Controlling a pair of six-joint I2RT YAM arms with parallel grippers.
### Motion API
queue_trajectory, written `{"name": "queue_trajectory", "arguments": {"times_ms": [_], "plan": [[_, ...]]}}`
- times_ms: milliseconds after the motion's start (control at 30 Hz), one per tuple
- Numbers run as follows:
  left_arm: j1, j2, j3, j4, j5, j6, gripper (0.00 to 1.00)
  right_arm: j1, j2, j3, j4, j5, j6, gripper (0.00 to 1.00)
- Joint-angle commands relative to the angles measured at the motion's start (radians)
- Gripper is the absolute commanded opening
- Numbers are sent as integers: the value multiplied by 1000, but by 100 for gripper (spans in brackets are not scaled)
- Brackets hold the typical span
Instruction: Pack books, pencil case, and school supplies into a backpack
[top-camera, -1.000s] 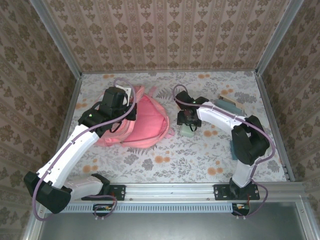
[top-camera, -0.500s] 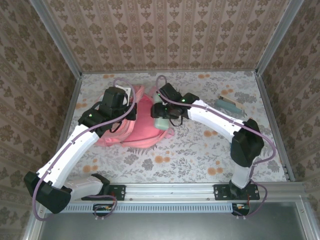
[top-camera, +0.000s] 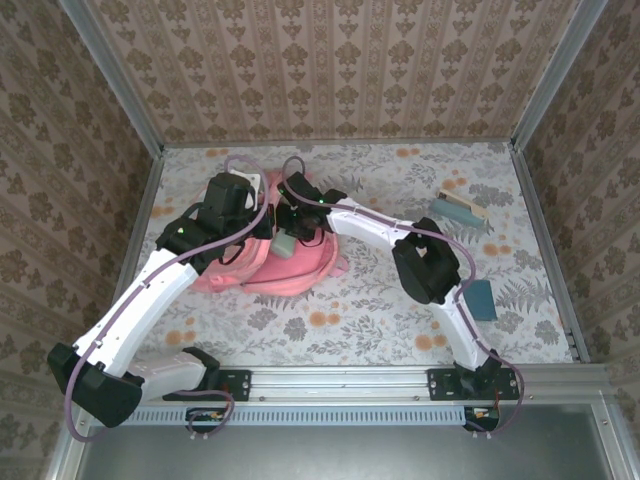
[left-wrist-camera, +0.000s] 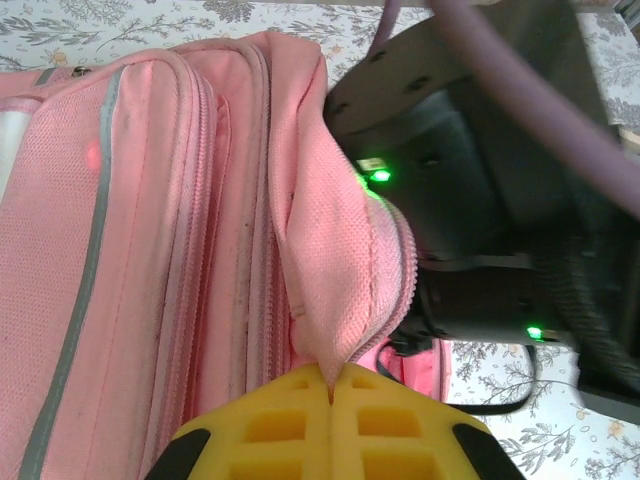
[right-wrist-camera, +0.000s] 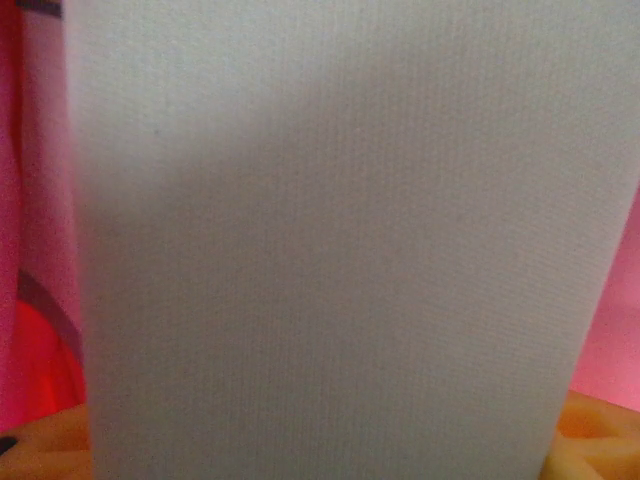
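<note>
The pink backpack lies at the table's middle left. My left gripper is shut on the edge of its pink zippered flap and holds it up; the same gripper sits at the bag's top left. My right gripper is shut on the mint-green pencil case, which hangs over the bag's opening. In the right wrist view the pencil case is very close, with pink fabric on both sides and an orange fingertip at the lower corner.
A flat teal and light tan stack that looks like books lies at the back right. Another flat blue-teal piece lies to the right, beside the right arm. The right arm's black wrist is close to the left gripper.
My right gripper has carried the pencil case leftward from the table beside the backpack to above its opening. The left gripper has stayed put, still gripping the flap.
</note>
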Motion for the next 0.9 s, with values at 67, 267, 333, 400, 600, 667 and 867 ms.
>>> {"name": "queue_trajectory", "arguments": {"times_ms": [67,267,333,400,600,667,867], "plan": [[6,-35,38,66,17,-26,0,7,60,90,-14,-15,52,75],[6,-36,42,53,-1,-9,0,6,-6,27,34,-3,17,92],[9,-36,41,52,-3,-6,0,2,-39,-10,61,1,18,98],[10,-35,39,51,-3,-4,0,-3,-64,-38,76,-3,24,99],[15,-41,41,44,-8,3,0,-16,-185,-149,98,0,13,100],[18,-42,41,43,-9,5,0,-20,-241,-201,95,9,-4,99],[24,-35,44,49,-2,10,0,-47,-454,-389,20,113,-89,99]]}}
